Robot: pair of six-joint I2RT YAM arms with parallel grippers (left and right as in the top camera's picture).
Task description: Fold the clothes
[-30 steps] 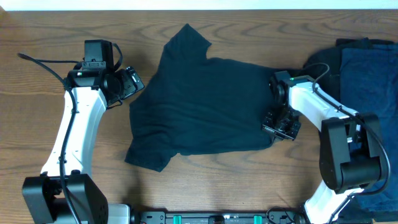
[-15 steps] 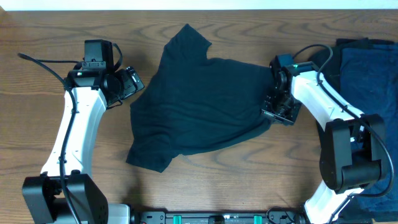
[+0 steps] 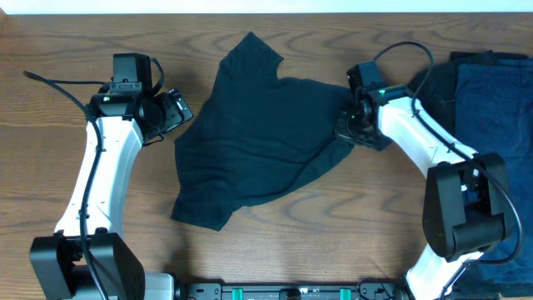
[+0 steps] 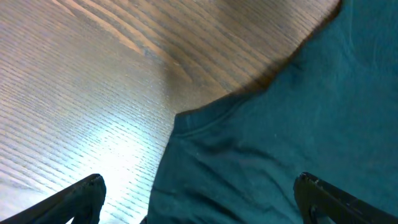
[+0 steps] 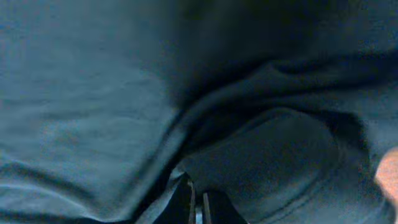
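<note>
A black short-sleeved T-shirt (image 3: 258, 133) lies spread on the wooden table (image 3: 75, 50), one sleeve pointing to the far edge. My right gripper (image 3: 346, 127) sits at its right edge, shut on a bunched fold of the cloth. In the right wrist view dark cloth (image 5: 124, 93) fills the frame and the right gripper (image 5: 198, 205) has its jaws pressed together in a fold. My left gripper (image 3: 175, 112) hovers open at the shirt's left edge. The left wrist view shows the left gripper (image 4: 202, 205) wide apart above the shirt's collar end, holding nothing.
More clothes, navy and black, lie in a pile (image 3: 487, 92) at the table's right edge behind the right arm. A black cable (image 3: 50, 83) runs by the left arm. Bare wood (image 4: 93, 74) lies left of the shirt.
My right gripper has moved up and to the left, dragging the shirt's lower right part inward and narrowing the shirt. The left arm has not moved.
</note>
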